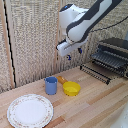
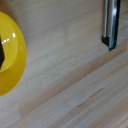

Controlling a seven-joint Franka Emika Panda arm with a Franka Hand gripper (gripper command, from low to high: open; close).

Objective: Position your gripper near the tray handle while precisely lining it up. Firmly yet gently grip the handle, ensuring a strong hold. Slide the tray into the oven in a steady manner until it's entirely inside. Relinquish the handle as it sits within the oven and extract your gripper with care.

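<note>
arm [image 1: 85, 20]: big, fat, white with black parts, round joints | gripper [image 1: 68, 55]: white blocky hand, two short dark blue-black fingers

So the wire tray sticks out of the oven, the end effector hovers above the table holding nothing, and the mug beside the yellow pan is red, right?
Not quite: the mug is blue, as the exterior view shows. The rest holds: the tray sticks out of the oven, and the end effector hovers empty above the table, beside the yellow pan.

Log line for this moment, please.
phase: approach | gripper: raised, empty | tray: pulled out of oven | tray handle: ungrasped
</note>
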